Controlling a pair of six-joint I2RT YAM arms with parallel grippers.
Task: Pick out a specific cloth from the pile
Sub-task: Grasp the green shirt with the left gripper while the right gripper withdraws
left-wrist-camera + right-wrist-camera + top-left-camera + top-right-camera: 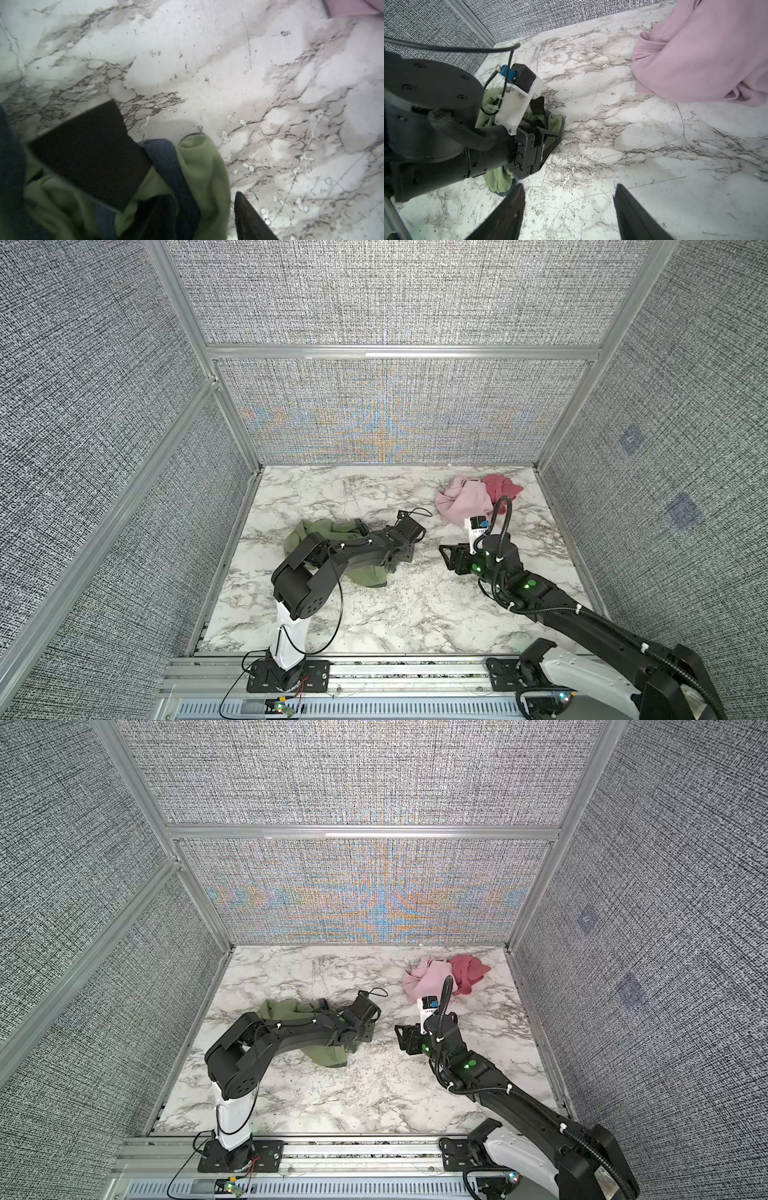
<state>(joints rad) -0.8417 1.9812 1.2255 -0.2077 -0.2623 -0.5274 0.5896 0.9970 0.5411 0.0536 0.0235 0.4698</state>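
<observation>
The olive-green cloth [365, 576] [328, 1056] lies crumpled on the marble at left centre, apart from the pile and partly hidden under my left forearm. Its blue-grey trim [166, 158] shows in the left wrist view. My left gripper [399, 558] [199, 199] is low over the cloth's right end. Its jaws are open, with green folds bunched between them and a sliver of marble beside one finger [249, 218]. The pile at the back right holds a pale pink cloth [463, 499] [706, 62] and a dark rose-red cloth [500, 487]. My right gripper [446, 553] [569, 186] hovers open and empty over bare marble between cloth and pile.
Grey fabric walls in aluminium frames [399, 352] close in the marble table [415, 614] on three sides. The arm bases stand on a rail [415, 672] along the front edge. My two grippers face each other a short way apart at mid table.
</observation>
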